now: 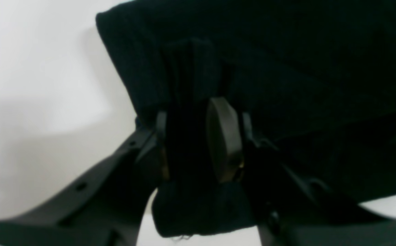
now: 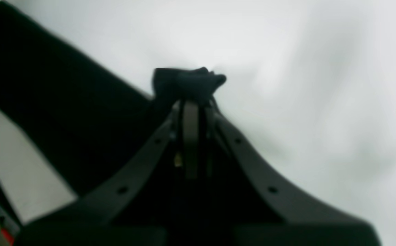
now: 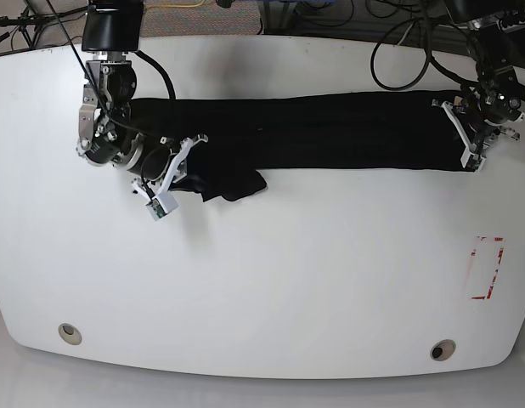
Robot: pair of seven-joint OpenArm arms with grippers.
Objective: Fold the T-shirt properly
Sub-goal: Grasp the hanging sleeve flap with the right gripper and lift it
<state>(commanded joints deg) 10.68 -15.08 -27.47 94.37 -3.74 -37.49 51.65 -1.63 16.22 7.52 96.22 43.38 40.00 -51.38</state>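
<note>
Both wrist views are blurred and dark, so the one T-shirt [image 3: 330,132] shows no lettering or chest mark, only a long black band stretched across the far half of the white table [image 3: 271,280], with a loose flap drooping toward its left end. Two grippers hold it: the left gripper [image 1: 193,143] has its fingers clamped on a thick bunch of the cloth, and the right gripper [image 2: 191,102] is pinched tight on a small wad at the other end. A red rectangle [image 3: 486,268] marks the table's right edge, and two round holes [image 3: 69,333] sit near the front edge.
</note>
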